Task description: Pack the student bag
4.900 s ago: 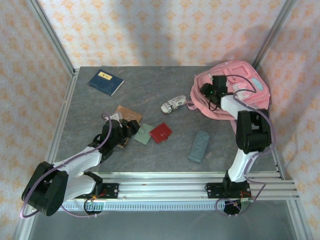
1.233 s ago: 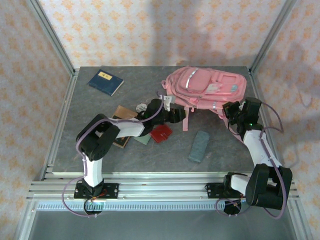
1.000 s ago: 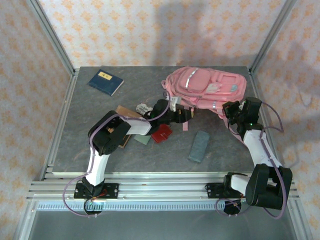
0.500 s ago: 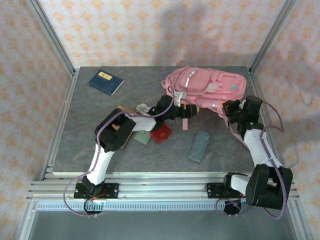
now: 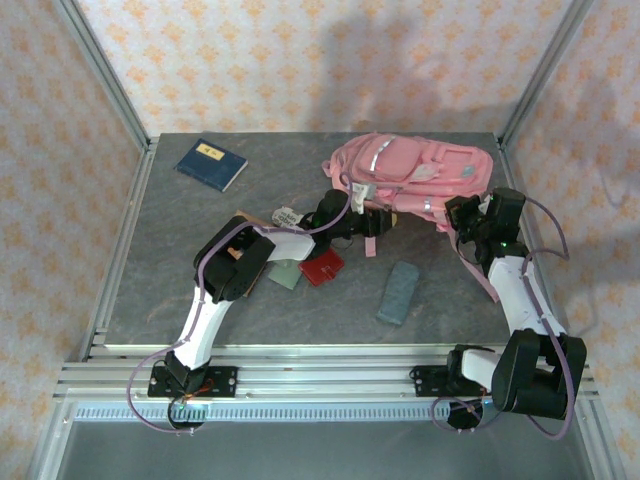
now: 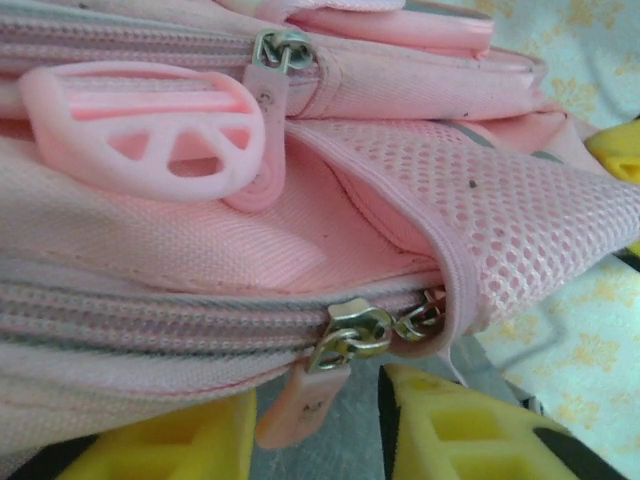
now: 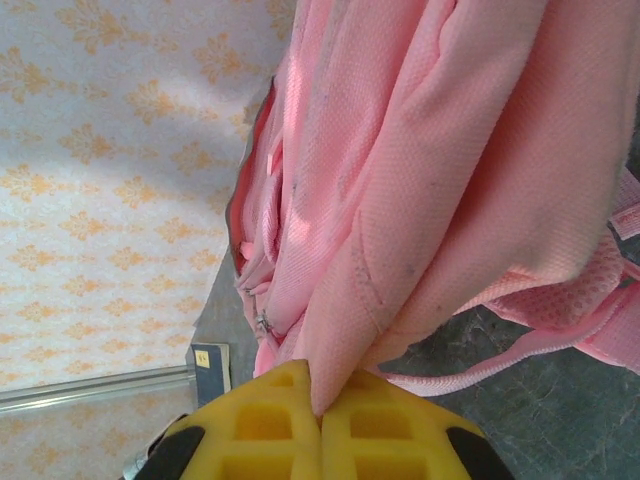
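The student bag [image 5: 410,170], large and pink, lies on its side at the back right of the table. My left gripper [image 5: 345,213] is at its near left edge. In the left wrist view the bag [image 6: 300,230] is close up, and a pink zip pull [image 6: 305,405] hangs from a metal slider between my yellow fingers [image 6: 450,425]. The left gripper [image 6: 315,425] is open, with a gap on the tab's right side. My right gripper [image 5: 462,215] is at the bag's right end. It [image 7: 322,405] is shut on a fold of the bag's pink fabric [image 7: 420,150].
A blue book [image 5: 212,163] lies at the back left. A red wallet [image 5: 322,266], a green card [image 5: 285,272], a brown notebook [image 5: 250,225] and a small white item [image 5: 287,216] sit under the left arm. A grey-blue pencil case [image 5: 399,291] lies front centre.
The left gripper has reached in to the bag's edge and its jaws have narrowed around the zip pull. The right gripper has shut on the bag's fabric and has lifted.
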